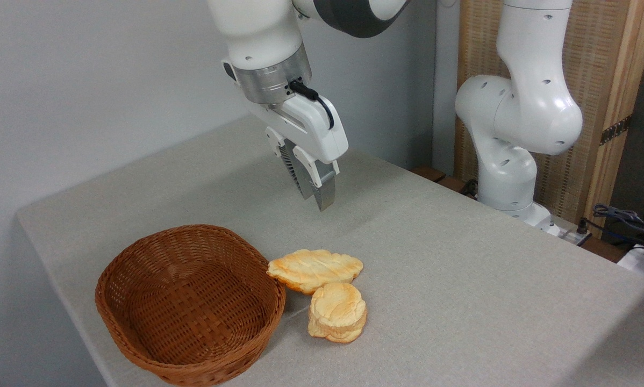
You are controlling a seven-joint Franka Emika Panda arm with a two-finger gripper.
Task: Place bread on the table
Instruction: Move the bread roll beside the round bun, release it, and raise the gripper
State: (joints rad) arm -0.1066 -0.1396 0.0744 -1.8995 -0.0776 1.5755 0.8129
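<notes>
Nearest us the basket [190,303] sits empty, the bread [315,269] already on the table [462,279] just right of it, so we judge the placing done and need only retreat the gripper [315,188], whose fingers look partly open, holding nothing.

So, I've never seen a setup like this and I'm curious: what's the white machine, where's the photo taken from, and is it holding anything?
It is a white jointed robot arm, seen by one fixed camera looking down across the table. Its claw hangs above the grey-beige fabric-like tabletop, fingers partly open, holding nothing. On the table lie an empty brown wicker basket, a long leaf-shaped golden loaf touching its rim, and a small round stacked bun just in front of the loaf.
</notes>
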